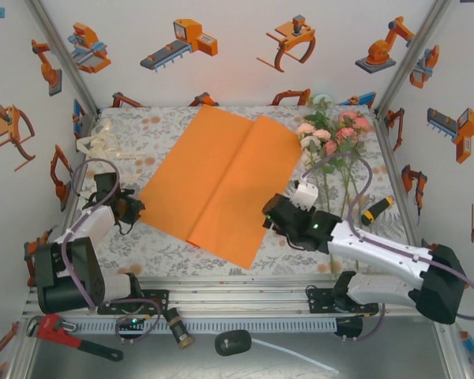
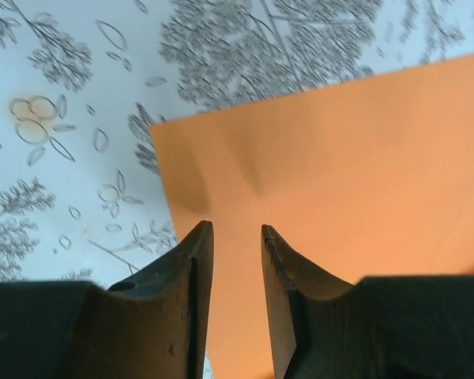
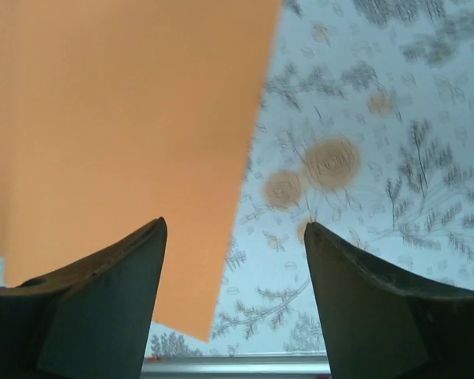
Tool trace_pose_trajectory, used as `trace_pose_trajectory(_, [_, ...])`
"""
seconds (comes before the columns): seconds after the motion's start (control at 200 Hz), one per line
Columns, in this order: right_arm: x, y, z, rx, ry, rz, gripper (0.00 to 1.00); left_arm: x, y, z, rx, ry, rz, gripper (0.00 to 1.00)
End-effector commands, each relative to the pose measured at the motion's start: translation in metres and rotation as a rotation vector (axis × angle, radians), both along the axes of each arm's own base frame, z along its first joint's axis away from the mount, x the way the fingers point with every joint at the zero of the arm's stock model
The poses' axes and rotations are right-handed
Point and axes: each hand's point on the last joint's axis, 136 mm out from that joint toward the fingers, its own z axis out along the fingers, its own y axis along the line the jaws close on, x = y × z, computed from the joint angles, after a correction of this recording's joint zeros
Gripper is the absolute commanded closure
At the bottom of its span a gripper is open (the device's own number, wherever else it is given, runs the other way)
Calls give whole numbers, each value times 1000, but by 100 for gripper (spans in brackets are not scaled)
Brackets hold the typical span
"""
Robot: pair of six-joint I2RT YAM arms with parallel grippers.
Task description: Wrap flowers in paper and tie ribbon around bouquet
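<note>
Two arms, both moving at the paper (image 1: 221, 178), and nothing is wrapped yet. The sheet lies flat in the middle of the table (image 1: 166, 253), turned like a diamond. The flowers (image 1: 332, 134) sit off the sheet at its 2 o'clock, heads toward the back wall and stems pointing to the near edge. What looks like the ribbon (image 1: 103, 144) is bunched at the sheet's 10 o'clock, well apart from everything.

The left end effector (image 1: 133, 210) hangs over the sheet's 9 o'clock corner. On its wrist cam the jaws are part open, with orange showing through the gap, so it's released and gripping nothing. The right end effector (image 1: 270, 215) is at the 4 o'clock edge, jaws spread wide and empty, straddling the paper's border.

My read: this is the very first step, setting up the paper before the flowers go on. Next, I'd guess the right arm has to swing to its 1 o'clock, pinch the thin stems low down and lay the bunch diagonally on the sheet. The stems are skinny, so the pinch needs to be well centred.
</note>
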Motion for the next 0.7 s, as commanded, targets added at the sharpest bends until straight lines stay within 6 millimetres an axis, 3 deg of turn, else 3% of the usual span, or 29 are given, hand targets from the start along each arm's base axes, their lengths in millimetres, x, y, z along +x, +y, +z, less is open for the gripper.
trace_pose_trajectory(0.0, [50, 19, 13, 29, -57, 279, 37, -2, -19, 25, 62, -30, -95, 66])
trace_pose_trajectory(0.105, [107, 16, 12, 20, -31, 286, 44, -3, -52, 28, 50, -34, -197, 66])
trace_pose_trajectory(0.15, [127, 19, 2, 12, -4, 287, 50, -4, -63, 24, 36, -24, -229, 66])
trace_pose_trajectory(0.245, [161, 31, -18, 53, 39, 293, 72, -4, -72, 12, 23, 17, -267, 66])
trace_pose_trajectory(0.325, [179, 43, -41, 95, 84, 291, 86, -2, -74, 2, 28, 56, -284, 67])
trace_pose_trajectory(0.37, [184, 47, -54, 106, 108, 278, 92, -2, -73, -5, 33, 77, -278, 69])
trace_pose_trajectory(0.501, [186, 35, -92, 79, 170, 174, 92, -6, -68, -22, 37, 130, -243, 72])
trace_pose_trajectory(0.696, [154, 9, -130, 58, 236, 89, 92, -9, -52, -47, 65, 231, -196, 72])
